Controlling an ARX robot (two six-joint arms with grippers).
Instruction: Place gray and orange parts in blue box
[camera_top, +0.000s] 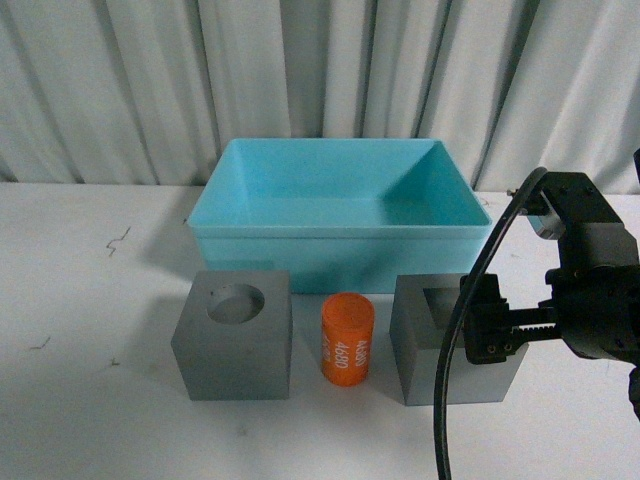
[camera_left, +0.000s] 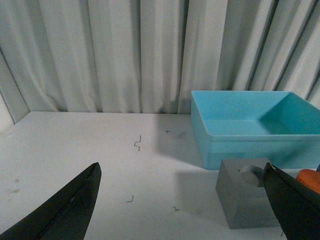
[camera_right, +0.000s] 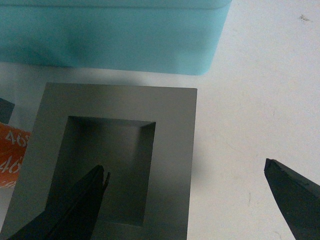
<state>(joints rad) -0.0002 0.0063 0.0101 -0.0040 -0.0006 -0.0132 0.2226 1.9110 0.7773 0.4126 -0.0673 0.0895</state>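
Observation:
Three parts stand in a row in front of the blue box (camera_top: 240, 222): a gray cube with a round recess (camera_top: 235, 350), an orange cylinder with white lettering (camera_top: 347, 338), and a gray cube with a square recess (camera_top: 425, 350). My right gripper (camera_top: 488, 328) hovers open over the square-recess cube (camera_right: 172, 150), one finger (camera_right: 75, 210) over the recess and the other (camera_right: 292, 192) over the bare table beside it. In the left wrist view my left gripper (camera_left: 182, 202) is open and holds nothing. The round-recess cube (camera_left: 240, 200) lies by its one finger (camera_left: 292, 207), with the blue box (camera_left: 240, 142) beyond.
A pleated white curtain (camera_top: 320, 70) closes off the back of the white table (camera_top: 90, 300). A black cable (camera_top: 447, 390) loops down in front of the square-recess cube. Small dark scraps (camera_left: 138, 143) lie on the table left of the box.

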